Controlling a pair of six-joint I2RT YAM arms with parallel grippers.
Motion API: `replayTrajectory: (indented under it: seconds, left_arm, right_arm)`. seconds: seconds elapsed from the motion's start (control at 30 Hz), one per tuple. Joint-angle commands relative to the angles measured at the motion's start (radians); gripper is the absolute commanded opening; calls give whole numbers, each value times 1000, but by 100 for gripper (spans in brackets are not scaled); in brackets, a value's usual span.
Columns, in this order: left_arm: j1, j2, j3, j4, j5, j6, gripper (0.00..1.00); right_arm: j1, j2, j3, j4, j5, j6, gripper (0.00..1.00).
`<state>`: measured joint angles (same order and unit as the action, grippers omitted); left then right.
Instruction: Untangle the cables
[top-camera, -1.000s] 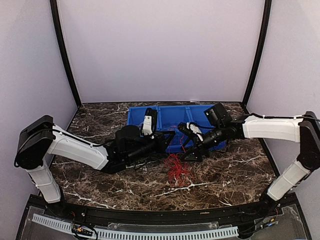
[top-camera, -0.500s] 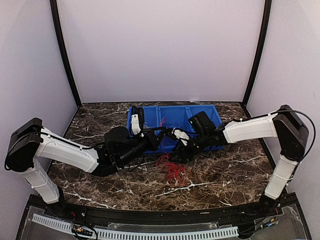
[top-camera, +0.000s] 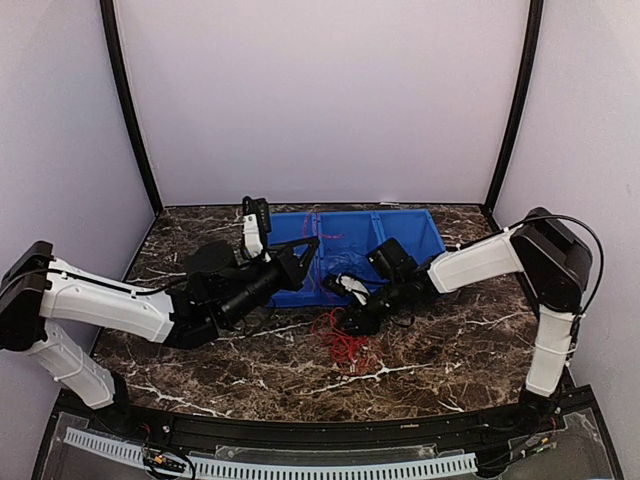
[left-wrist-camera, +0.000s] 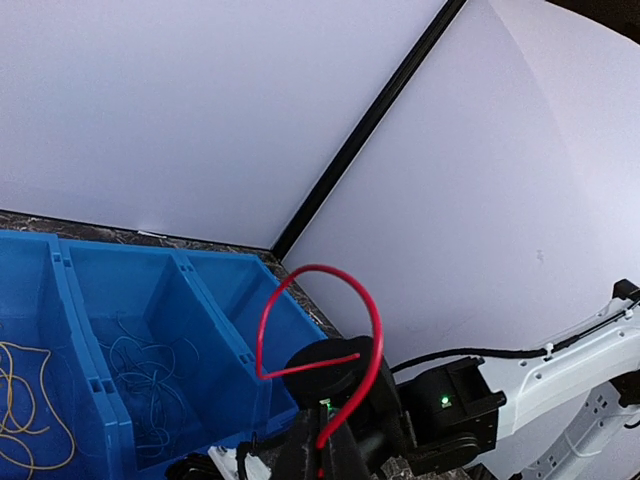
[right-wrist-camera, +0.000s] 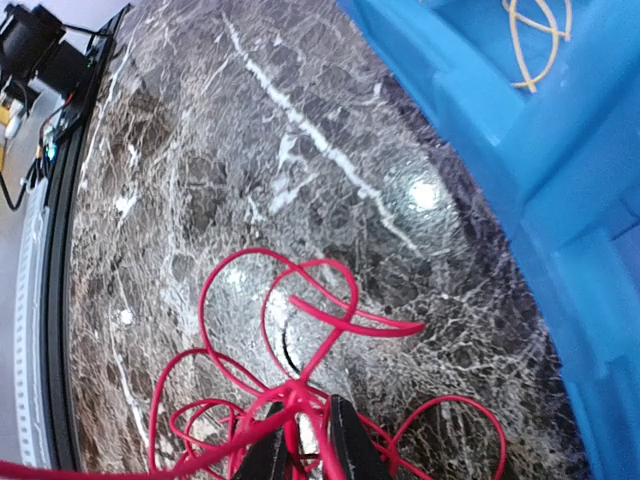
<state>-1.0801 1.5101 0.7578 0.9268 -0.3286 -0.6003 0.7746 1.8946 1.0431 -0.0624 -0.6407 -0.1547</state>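
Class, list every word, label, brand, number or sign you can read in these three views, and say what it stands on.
There is none to read: the blue bin, the red cables, the marble table and the white arm casings show no legible text in any view.

Left arm (top-camera: 100, 300) and right arm (top-camera: 470, 262): white shell links joined by black joint housings and black wrists. Thin black cable (left-wrist-camera: 500, 352) along the right arm. Black fingers (right-wrist-camera: 345, 445). Green light (left-wrist-camera: 443, 401) on a black housing.

glossy marble table (right-wrist-camera: 250, 150) (smooth plastic bin (right-wrist-camera: 560, 200))
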Motion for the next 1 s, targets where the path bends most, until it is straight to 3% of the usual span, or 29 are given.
replayTrajectory:
  seconds: [0.0, 0.2, 0.4, 0.73, 0.97]
  left_arm:
    - [-5, -158, 45, -67, -52, 168, 0]
    - [-4, -362, 198, -260, -131, 426, 0]
    - [-5, -436, 406, -399, -173, 651, 0]
    - [-5, -514, 536, -431, -208, 797, 0]
    - [-5, -446, 859, -587, -205, 941, 0]
  right_arm:
    - [7, 45, -4, -21, -36, -9, 14]
    - [6, 84, 16, -56, -33, -10, 17]
    - [6, 113, 20, -63, -51, -9, 14]
    - [6, 133, 23, -84, -46, -21, 4]
    - [6, 141, 24, -90, -41, -26, 1]
